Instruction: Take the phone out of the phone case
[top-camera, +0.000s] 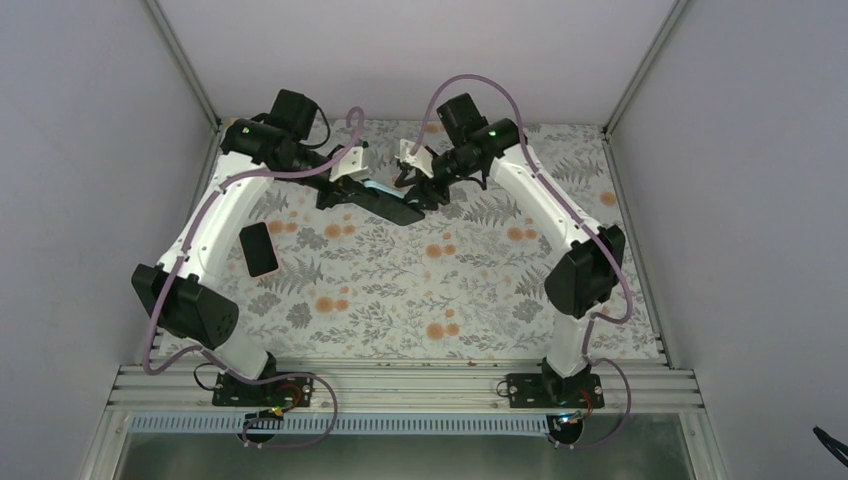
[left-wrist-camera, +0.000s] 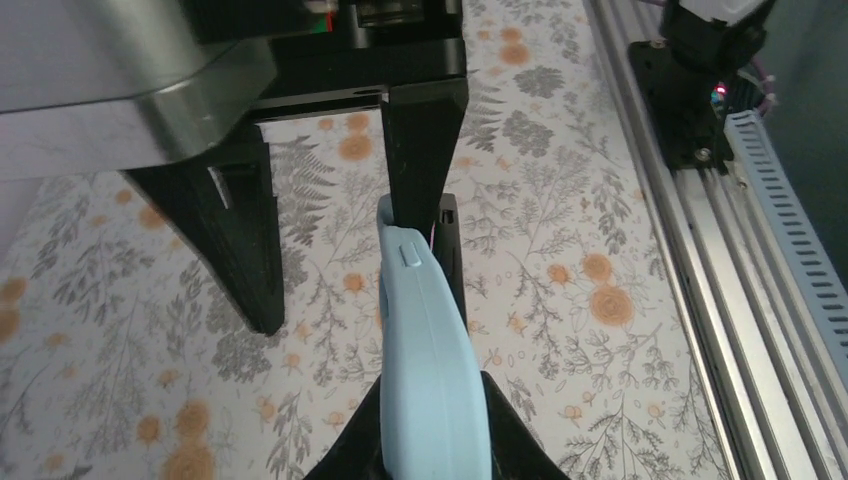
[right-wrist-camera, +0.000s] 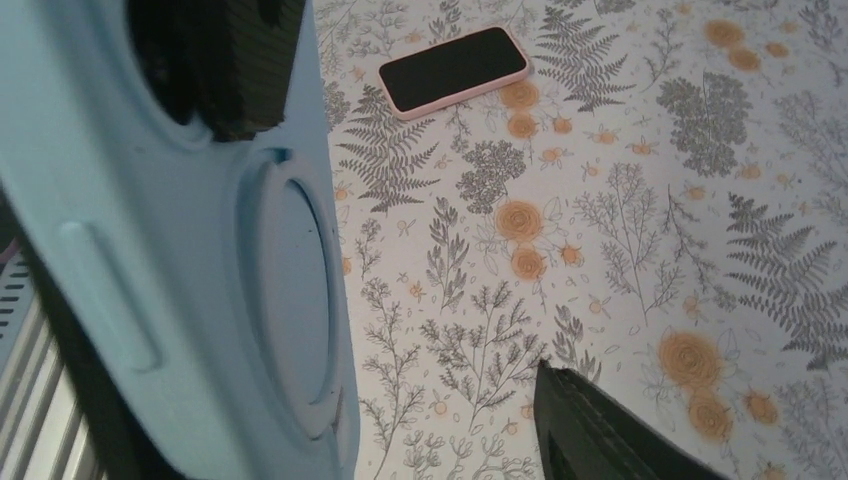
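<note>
A phone in a light blue case (top-camera: 385, 200) is held in the air over the far middle of the table. My left gripper (top-camera: 348, 186) is shut on one end of it; in the left wrist view its jaws (left-wrist-camera: 432, 400) pinch the case (left-wrist-camera: 425, 350) edge-on. A dark strip, probably the phone's edge (left-wrist-camera: 452, 260), shows beside the case's far end. My right gripper (top-camera: 420, 188) is open at the other end. One of its fingers (left-wrist-camera: 425, 150) touches the case end; the other (left-wrist-camera: 240, 230) stands apart. The case's back (right-wrist-camera: 200, 280) fills the left of the right wrist view.
A second phone (top-camera: 259, 248) with a dark screen and pink rim lies flat on the floral table cover, left of centre; it also shows in the right wrist view (right-wrist-camera: 455, 70). Grey walls enclose three sides. The aluminium rail (top-camera: 400, 385) runs along the near edge.
</note>
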